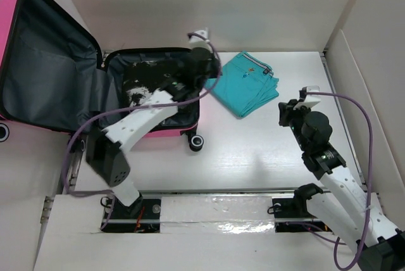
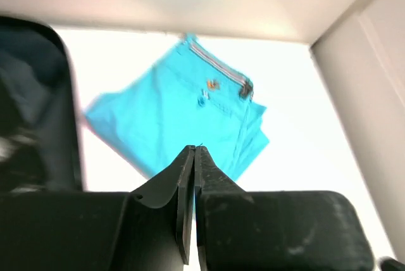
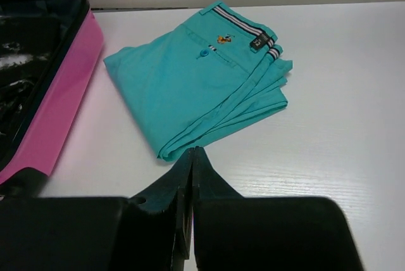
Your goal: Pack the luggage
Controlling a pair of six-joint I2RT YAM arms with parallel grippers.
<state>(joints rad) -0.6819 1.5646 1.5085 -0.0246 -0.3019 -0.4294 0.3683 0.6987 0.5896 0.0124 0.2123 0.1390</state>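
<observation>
At the table's far left the luggage (image 1: pixel 44 62) lies open: lid flung back to the left with its grey lining up, pink-walled base to the right of it. Something dark with white patches (image 1: pixel 136 94) sits in the base; too blurred to name.

- Folded turquoise trousers (image 1: pixel 245 84) lie flat on the white table (image 1: pixel 253 151), just right of the case base and apart from its pink wall. Striped waistband faces the far side; folded edges face the near right.
- Left gripper (image 2: pixel 194 151): jaws pressed together, nothing between them. It hangs over the right rim of the base, aimed toward the trousers.
- Right gripper (image 3: pixel 192 152): jaws also closed and empty. It sits near the trousers' near corner, pointed at them but clear of the cloth.

Step in hand, as I judge it: fetching the trousers, the one item not yet packed. No grasp has begun.

Next move calls for one gripper to open, come down on an edge of the stack, and pinch all the layers so the fold holds. Then lift, carry left over the case wall, and lay it on the dark item. Risk: catching only the top layer, so the stack trails open.
</observation>
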